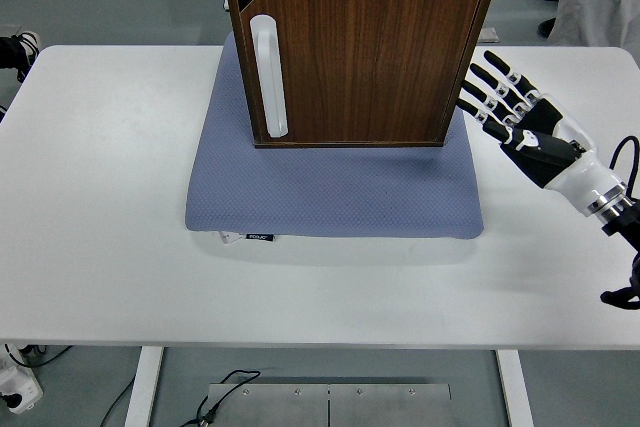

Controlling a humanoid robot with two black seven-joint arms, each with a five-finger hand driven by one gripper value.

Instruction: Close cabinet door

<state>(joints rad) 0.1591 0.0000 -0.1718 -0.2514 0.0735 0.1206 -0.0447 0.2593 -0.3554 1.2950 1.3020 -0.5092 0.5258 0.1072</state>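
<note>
With its door [360,57] flush against the front, the cabinet [360,42] sits in your upper centre of frame, right hand [525,127] released beside it.
You have one boxy dark walnut-grain cabinet, its flat door carrying a long white rounded handle [268,74] upright near the left edge; a small triangular gap shows at the door's top left corner. It stands on a blue-grey textured fabric mat [330,192], rectangular, soft-edged, lying on the smooth white table [100,197]. Your right hand, black with white knuckle plates and a glossy white wrist, is at the right of frame, fingers [490,82] straight and spread, holding nothing, just right of the cabinet's lower right corner.
</note>
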